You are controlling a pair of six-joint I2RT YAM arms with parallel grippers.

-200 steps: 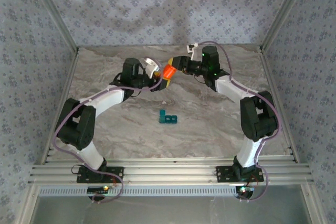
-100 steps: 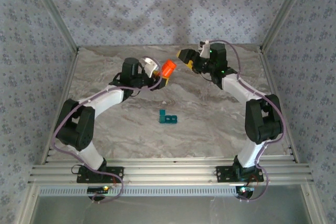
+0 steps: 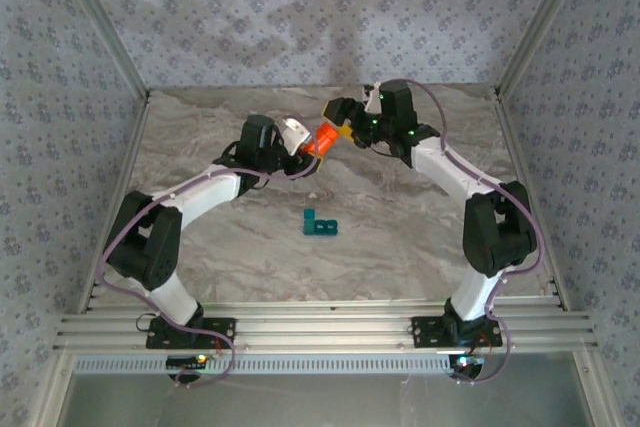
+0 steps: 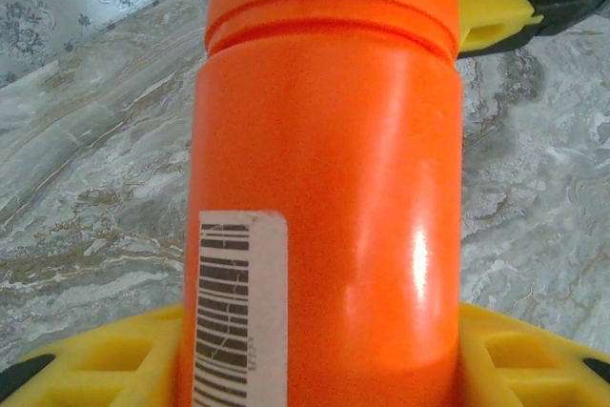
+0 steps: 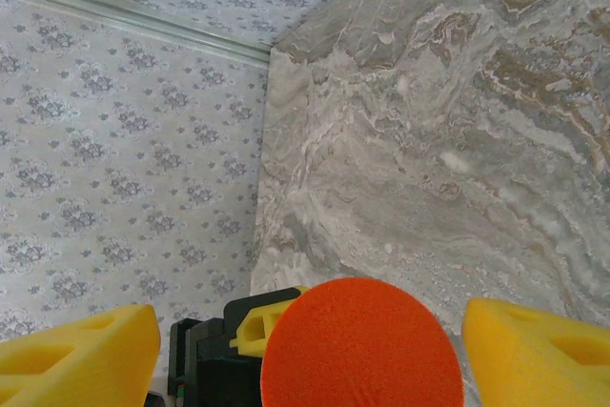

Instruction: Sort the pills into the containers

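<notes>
My left gripper (image 3: 305, 147) is shut on an orange cylindrical bottle (image 3: 320, 137), held above the far middle of the table with its cap pointing toward the right arm. In the left wrist view the bottle (image 4: 324, 188) shows a barcode label, and my yellow fingers (image 4: 524, 355) press its base from both sides. My right gripper (image 3: 338, 119) is open. Its yellow fingers (image 5: 538, 350) straddle the round orange cap (image 5: 362, 345) with gaps on both sides. The teal containers (image 3: 320, 224) lie on the table's middle, nearer than both grippers. The pills are out of view.
The marble table (image 3: 400, 237) is boxed in by patterned walls at the back and sides. An aluminium rail (image 3: 320, 332) runs along the near edge by the arm bases. Bare marble lies around the containers.
The right gripper opened off the bottle's cap, drew back to the right, then returned open around the cap. The left gripper kept its hold and shifted the bottle slightly.
</notes>
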